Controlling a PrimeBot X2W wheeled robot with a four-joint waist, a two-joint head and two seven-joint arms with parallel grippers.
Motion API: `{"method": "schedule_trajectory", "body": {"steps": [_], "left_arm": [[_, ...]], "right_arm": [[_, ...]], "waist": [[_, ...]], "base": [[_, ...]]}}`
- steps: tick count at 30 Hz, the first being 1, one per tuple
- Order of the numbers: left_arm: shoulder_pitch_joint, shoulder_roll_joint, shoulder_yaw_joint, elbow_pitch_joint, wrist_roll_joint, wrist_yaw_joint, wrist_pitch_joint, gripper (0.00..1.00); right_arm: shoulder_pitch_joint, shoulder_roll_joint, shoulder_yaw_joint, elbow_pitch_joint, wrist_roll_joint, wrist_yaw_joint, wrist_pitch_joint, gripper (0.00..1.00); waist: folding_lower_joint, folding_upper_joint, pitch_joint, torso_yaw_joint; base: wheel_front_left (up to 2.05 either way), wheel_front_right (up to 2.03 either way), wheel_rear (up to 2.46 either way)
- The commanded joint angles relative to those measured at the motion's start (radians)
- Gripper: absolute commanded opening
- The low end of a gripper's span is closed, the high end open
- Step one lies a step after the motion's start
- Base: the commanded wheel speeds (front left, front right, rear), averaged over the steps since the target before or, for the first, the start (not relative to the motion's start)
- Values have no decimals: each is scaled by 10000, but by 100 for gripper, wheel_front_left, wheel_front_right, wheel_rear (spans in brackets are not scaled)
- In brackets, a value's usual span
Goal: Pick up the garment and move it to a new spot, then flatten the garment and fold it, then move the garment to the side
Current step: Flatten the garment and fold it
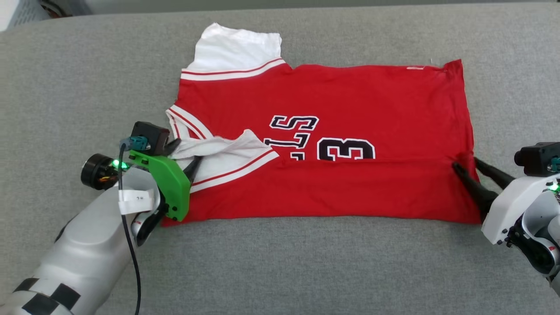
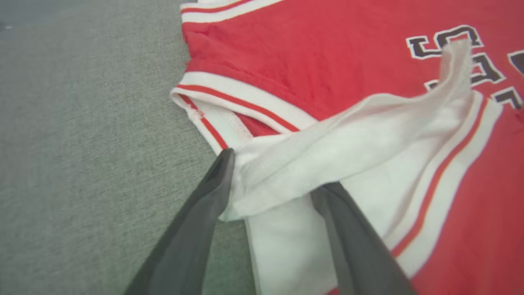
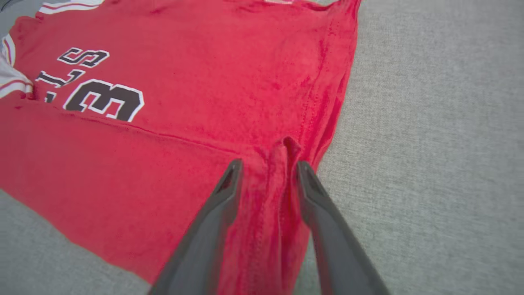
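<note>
Garment (image 1: 323, 144) long axis left–right, collar (image 1: 183, 124) toward my left, hem (image 1: 464, 131) right. Legible: "3", possibly "LS". Left fingers (image 2: 192, 229) apart around white sleeve (image 2: 327, 164); right fingers (image 3: 208, 229) apart astride hem ridge.

The left gripper (image 1: 188, 151) rests at the garment's (image 1: 350, 96) left edge, fingers (image 2: 192, 237) spread with sleeve cloth draped across them; its pale forearm (image 1: 87, 245) slants in from below-left of the garment. The right gripper (image 1: 466, 162) sits at the garment's right edge, fingers (image 3: 204, 237) parted astride a raised fold
</note>
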Motion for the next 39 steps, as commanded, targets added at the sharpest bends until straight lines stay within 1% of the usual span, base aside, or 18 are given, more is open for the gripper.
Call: {"method": "schedule_trajectory", "body": {"steps": [1, 4, 7, 9, 12, 17, 21, 23, 26, 31, 35, 39], "left_arm": [[-206, 216, -43, 17, -93, -17, -78, 100], [-489, 459, -59, -285, -446, -17, 196, 100], [-762, 768, -119, -738, -923, -18, 922, 100], [-948, 971, -228, -1072, -1225, -18, 1618, 100], [-1198, 1253, -454, -1696, -1857, -18, 3050, 100], [-1279, 1562, -822, -2514, -3190, -18, 5612, 100], [-1254, 1678, -1118, -2654, -3663, -18, 6918, 100], [-1196, 1635, -1256, -2604, -3801, -19, 7334, 100], [-1044, 1537, -1416, -2470, -3921, -19, 7654, 100], [-665, 1317, -1707, -1923, -3932, 46, 7876, 100], [-245, 1024, -1763, -1343, -4243, 101, 8043, 100], [7, 911, -2049, -943, -4076, 80, 8070, 100]], "right_arm": [[127, 18, -34, -38, 51, -7, -146, 100], [321, -20, -68, -148, 10, -7, -302, 100], [484, -32, -121, -191, -44, -7, -378, 100], [590, -32, -151, -221, -65, -7, -371, 100], [707, -29, -191, -257, -92, -7, -310, 100], [784, -27, -320, -295, -95, -7, -210, 100], [828, -32, -333, -372, -99, -7, -73, 100], [826, -31, -344, -415, -94, -7, -9, 100], [805, -27, -345, -481, -85, -7, 102, 100], [662, 30, -322, -536, -106, -7, 221, 100], [549, 94, -276, -550, -121, -7, 266, 100], [484, 104, -270, -552, -109, -7, 286, 100]], "waist": [[-1, -1, -374, 202], [-1, -1, -668, 325], [-1, -1, -900, 435], [-1, -1, -1027, 505], [-1, -1, -1180, 583], [-1, -1, -1315, 627], [-1, -1, -1326, 581], [-1, -1, -1282, 533], [-1, -1, -1176, 429], [-1, -1, -953, 221], [-1, -1, -816, 68], [-1, -1, -757, -12]], "base": [[0, 0, 0], [0, 0, 0], [0, 0, 0], [0, 0, 0], [0, 0, 0], [0, 0, 0], [0, 0, 0], [0, 0, 0], [0, 0, 0], [0, 0, 0], [0, 0, 0], [0, 0, 0]]}}
